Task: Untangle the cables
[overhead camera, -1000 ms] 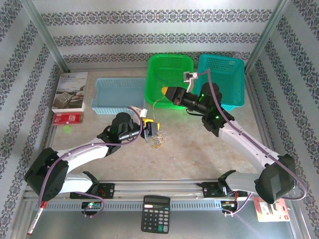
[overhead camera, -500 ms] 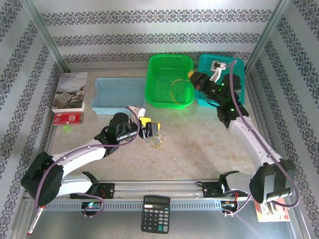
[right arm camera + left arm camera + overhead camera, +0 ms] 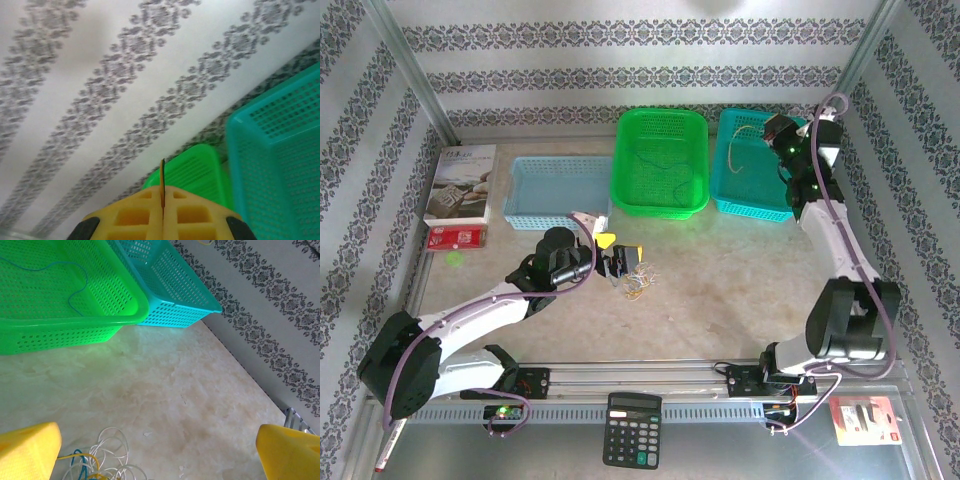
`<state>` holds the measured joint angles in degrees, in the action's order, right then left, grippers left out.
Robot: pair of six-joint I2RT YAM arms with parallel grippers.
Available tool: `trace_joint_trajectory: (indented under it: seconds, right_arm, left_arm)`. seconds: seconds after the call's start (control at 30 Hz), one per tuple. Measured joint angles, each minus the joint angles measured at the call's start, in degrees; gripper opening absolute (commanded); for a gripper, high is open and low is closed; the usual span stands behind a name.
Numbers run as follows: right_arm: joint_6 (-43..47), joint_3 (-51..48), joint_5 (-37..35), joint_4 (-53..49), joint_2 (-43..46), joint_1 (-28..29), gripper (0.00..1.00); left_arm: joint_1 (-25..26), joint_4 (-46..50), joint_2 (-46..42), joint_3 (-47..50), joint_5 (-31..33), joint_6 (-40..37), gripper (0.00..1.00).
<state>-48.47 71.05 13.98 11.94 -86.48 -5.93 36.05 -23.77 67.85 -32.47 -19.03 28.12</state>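
The left gripper (image 3: 620, 260) hovers low over the tabletop (image 3: 730, 280), and its jaws stand wide with nothing between them. In the left wrist view the two yellow fingers (image 3: 27, 450) sit at the far corners of the frame. The bundle of cables (image 3: 638, 286), a loose tangle of white, tan and blue loops, lies on the tabletop at about 5 o'clock from that gripper, just beside it. From the wrist camera the bundle (image 3: 102, 462) shows at 7 o'clock, next to the left-hand finger.

The right gripper (image 3: 768, 126) is raised above the teal basket (image 3: 760, 205), at roughly 2 o'clock from the bundle and well apart from it. Its jaws are pressed together on a tan cable (image 3: 733, 150), which hangs in a thin curve down toward the teal basket. The right wrist view shows a short end of it (image 3: 162, 182) sticking up from the seam between the closed fingers.

A blue cable (image 3: 670, 172) lies inside the green basket (image 3: 655, 205), at 12 o'clock from the bundle. A light blue basket (image 3: 555, 215) sits at 10 o'clock.
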Motion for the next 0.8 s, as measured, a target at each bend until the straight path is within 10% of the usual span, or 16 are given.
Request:
trace_joint_trajectory:
  seconds: [0.43,0.8]
  right_arm:
    - [4.9,12.1,-3.7,-7.4,-22.4,-0.7,0.00]
    - [-0.8,-0.2,-4.3,-6.6,-25.2,-0.7,0.00]
  left_arm:
    - [0.0,1.1,-0.1,-2.4,0.0,0.0,1.00]
    - [0.0,1.1,-0.1,-2.7,0.2,0.2,1.00]
